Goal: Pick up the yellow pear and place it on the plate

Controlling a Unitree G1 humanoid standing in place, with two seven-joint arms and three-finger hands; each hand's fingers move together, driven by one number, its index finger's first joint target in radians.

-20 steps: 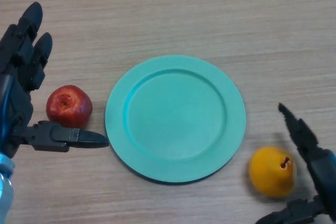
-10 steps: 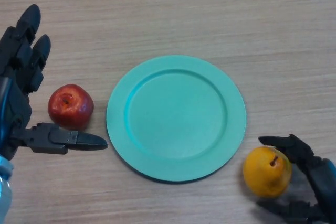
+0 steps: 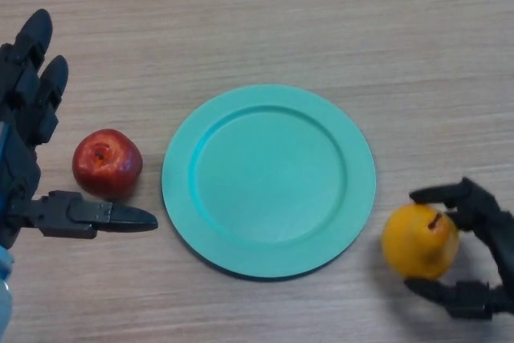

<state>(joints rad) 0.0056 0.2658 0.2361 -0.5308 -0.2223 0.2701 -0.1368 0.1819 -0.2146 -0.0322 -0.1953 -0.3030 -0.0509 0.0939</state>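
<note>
The yellow pear [image 3: 419, 241] lies on the wooden table at the lower right, just off the rim of the teal plate [image 3: 269, 180]. My right hand [image 3: 482, 247] comes in from the right edge and is curled round the pear, fingers over its top and thumb under its near side. My left hand [image 3: 28, 146] stays at the far left, open, with fingers pointing up and thumb stretched toward the plate.
A red apple [image 3: 107, 164] sits between the left hand's fingers and thumb, a short gap left of the plate. Bare wooden tabletop [image 3: 321, 22] stretches beyond the plate.
My right hand's fingers have closed from straight and spread to curled round the pear, which shifted slightly. The left hand drifted a little left.
</note>
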